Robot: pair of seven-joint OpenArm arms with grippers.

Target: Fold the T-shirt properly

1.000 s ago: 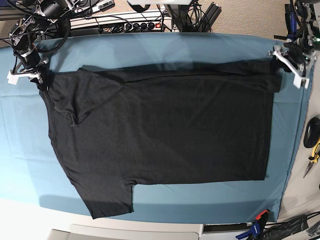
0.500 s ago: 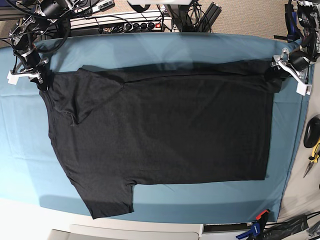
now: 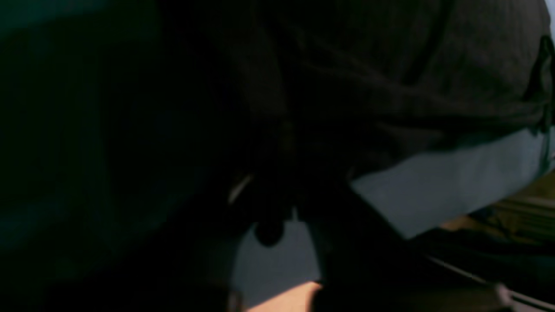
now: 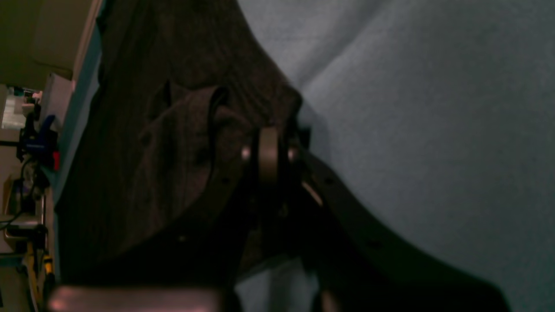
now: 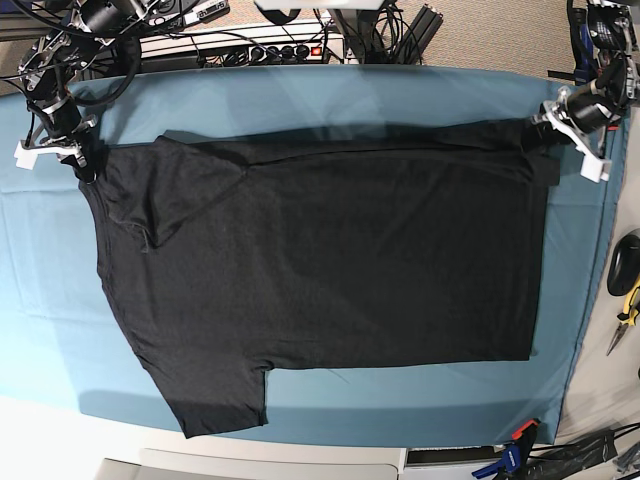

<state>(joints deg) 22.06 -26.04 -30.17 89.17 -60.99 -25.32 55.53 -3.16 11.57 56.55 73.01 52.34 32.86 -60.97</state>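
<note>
The black T-shirt [image 5: 320,260] lies spread flat, plain side up, on the teal table cloth [image 5: 300,100]. One sleeve points to the near edge. My right gripper [image 5: 82,158] is at the shirt's far left corner, shut on a bunched fold of the fabric [image 4: 173,151]; the right wrist view shows the pinch [image 4: 269,149]. My left gripper [image 5: 548,128] is at the far right corner, where the hem rises slightly into its jaws. The left wrist view is dark and blurred, with dark shirt fabric [image 3: 412,65] running right up to the gripper [image 3: 286,190].
A power strip and cables [image 5: 240,45] lie beyond the far table edge. Right of the cloth are a black object [image 5: 622,265] and yellow-handled pliers [image 5: 628,310]. A blue clamp [image 5: 515,450] sits at the near right corner. Cloth borders the shirt all round.
My left gripper has shifted onto the shirt's far right corner and its spread white fingers have come together there. The right arm and the rest of the shirt have not moved.
</note>
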